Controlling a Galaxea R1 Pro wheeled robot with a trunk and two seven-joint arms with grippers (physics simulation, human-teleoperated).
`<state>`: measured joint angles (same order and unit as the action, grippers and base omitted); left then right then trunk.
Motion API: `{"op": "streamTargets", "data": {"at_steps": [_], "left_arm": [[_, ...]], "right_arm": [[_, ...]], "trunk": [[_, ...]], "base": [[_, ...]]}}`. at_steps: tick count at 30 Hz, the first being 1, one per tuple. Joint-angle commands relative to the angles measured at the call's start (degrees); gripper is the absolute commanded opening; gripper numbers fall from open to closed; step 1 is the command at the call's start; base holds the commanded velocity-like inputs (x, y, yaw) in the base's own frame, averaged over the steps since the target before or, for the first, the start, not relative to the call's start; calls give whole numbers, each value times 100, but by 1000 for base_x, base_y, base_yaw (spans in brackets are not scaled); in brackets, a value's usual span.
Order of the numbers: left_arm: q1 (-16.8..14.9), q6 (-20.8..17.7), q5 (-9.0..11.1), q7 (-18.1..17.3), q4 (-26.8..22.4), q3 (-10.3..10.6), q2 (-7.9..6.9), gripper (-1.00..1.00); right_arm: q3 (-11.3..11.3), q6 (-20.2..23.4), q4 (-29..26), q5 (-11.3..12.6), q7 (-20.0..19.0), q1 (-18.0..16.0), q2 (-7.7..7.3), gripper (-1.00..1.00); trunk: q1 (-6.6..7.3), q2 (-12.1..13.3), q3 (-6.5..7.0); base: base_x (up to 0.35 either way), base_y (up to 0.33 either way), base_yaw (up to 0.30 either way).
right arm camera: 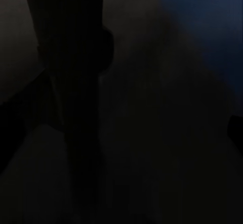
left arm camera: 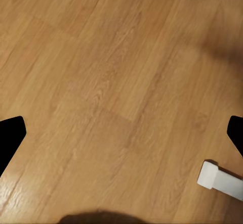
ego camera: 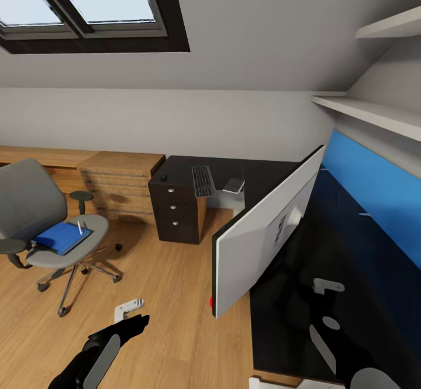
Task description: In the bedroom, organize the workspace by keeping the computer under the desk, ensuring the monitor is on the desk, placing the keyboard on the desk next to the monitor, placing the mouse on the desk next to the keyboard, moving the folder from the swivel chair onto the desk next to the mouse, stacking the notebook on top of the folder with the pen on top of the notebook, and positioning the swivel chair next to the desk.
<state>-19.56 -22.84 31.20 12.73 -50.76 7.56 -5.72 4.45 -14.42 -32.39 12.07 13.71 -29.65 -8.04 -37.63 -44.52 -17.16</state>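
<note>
Head view, left to right. Swivel chair (ego camera: 44,225) stood at far left on the wood floor (ego camera: 175,295), well apart from the desk (ego camera: 280,319). Blue folder (ego camera: 61,237) lay flat on its seat, a thin whitish pen (ego camera: 80,227) resting on top; no notebook could be made out. Left gripper (ego camera: 131,313) hung low over the floor, empty; the left wrist view showed its dark fingertips (left arm camera: 11,135) spread wide. Keyboard (ego camera: 203,181) sat on the far desk wing. Monitor (ego camera: 266,228) stood tilted at the desk's near edge, pale back showing. Right gripper was over the dark desk top at right; I could not tell its opening. Judgement: folder light, thin, somewhat flexible, slippery; best pinched at an overhanging edge, pen likely to roll off.
</note>
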Motion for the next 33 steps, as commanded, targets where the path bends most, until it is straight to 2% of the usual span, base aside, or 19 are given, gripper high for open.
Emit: {"op": "streamTargets", "data": {"at_steps": [1,5,12,16,33], "left_arm": [[-3,-10,59,56,-2,28,-8,100],[-4,37,54,59,37,34,1,100],[-4,58,53,62,72,40,9,100],[-4,63,37,62,161,43,16,100],[-4,69,37,47,336,69,27,100]], "right_arm": [[47,-36,4,57,37,-5,-9,100],[37,-106,1,55,35,-6,-12,100],[56,-695,19,46,53,-5,-8,100],[63,-862,28,39,59,-5,-5,100],[51,-931,31,41,70,-4,-46,100]], "trunk": [[-2,-6,-8],[-2,-6,-8],[-2,-6,-8],[-2,-6,-8],[-2,-6,-8]], "base": [[86,0,0],[195,0,0],[75,0,0],[14,0,0],[70,0,0]]}}
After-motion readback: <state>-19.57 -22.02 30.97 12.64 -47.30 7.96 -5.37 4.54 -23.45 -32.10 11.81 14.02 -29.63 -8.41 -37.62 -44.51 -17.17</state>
